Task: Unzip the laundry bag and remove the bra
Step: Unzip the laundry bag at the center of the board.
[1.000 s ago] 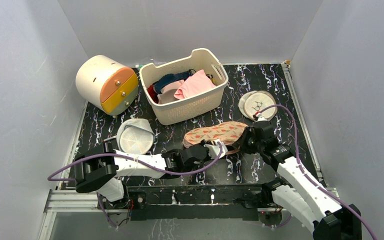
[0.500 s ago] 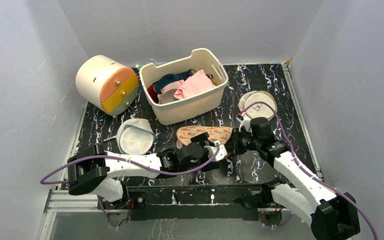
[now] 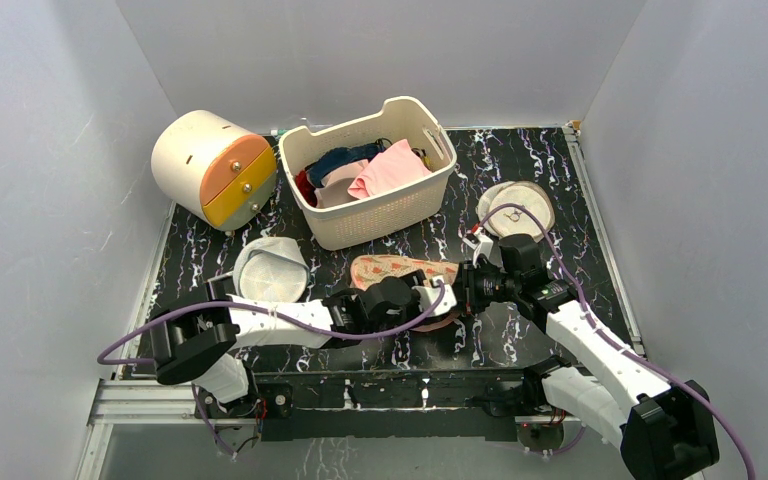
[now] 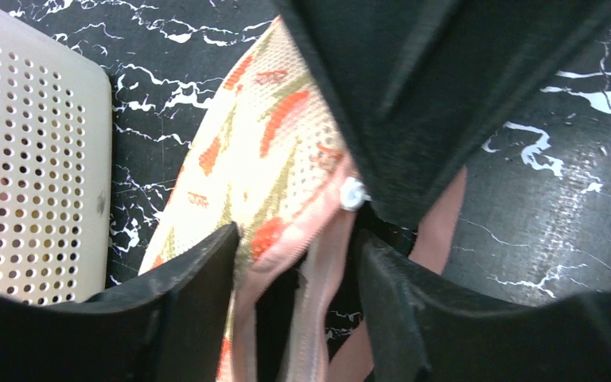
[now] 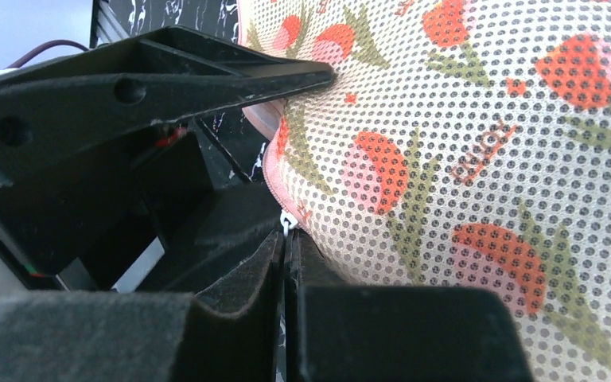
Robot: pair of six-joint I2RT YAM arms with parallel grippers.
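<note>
Black left gripper [image 4: 296, 239], jaws parted astride pink trim [image 4: 318, 274] of laundry bag [image 3: 392, 267]. Bag on marbled table [image 3: 525, 160], just in front of white basket [image 3: 365, 225], between both grippers. Right gripper [image 5: 286, 239] pinched shut on bag's small white zip pull.

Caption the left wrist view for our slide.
Open left gripper straddles the pink zipper edge of the laundry bag, beside the basket.

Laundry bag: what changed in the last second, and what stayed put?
The right end effector, shut on the zip pull of the laundry bag, moved toward the left arm, dragging and bunching the bag. The left end effector opened and now straddles the pink trim. The basket, drum and mesh disc stayed put.
</note>
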